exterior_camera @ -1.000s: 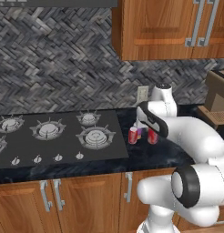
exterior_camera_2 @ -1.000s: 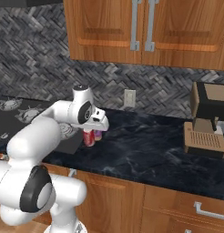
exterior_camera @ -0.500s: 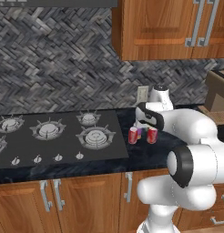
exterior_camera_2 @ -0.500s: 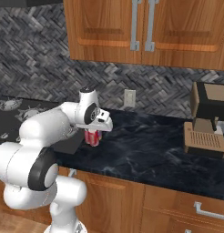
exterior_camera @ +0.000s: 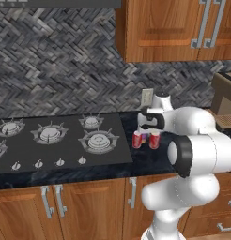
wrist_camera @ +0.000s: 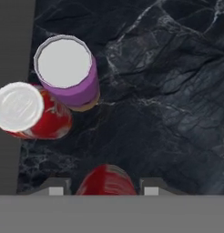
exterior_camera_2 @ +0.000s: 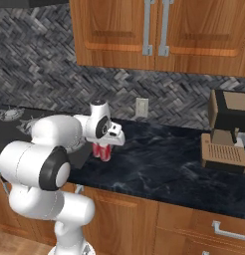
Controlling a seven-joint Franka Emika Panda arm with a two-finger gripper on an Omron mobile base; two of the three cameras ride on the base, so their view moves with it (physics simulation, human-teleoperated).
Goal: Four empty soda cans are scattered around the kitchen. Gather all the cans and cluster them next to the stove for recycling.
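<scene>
Three soda cans stand close together on the black counter just right of the stove. In the hand view a purple-sided can and a red can sit next to the stove's dark edge. My gripper is open around a third red can, which sits between the two fingertips. From the left base view this can is on the right of the cluster under my gripper, with the other red can on the left. From the right, my gripper hangs over the cans.
A brown coffee machine stands at the far right of the counter. A wall outlet sits behind the cans, and wood cabinets hang overhead. The stove's burners and knobs lie to the left.
My arm's elbow has moved up higher above the base. The gripper and the red can between its fingertips have stayed almost in place beside the other two cans.
</scene>
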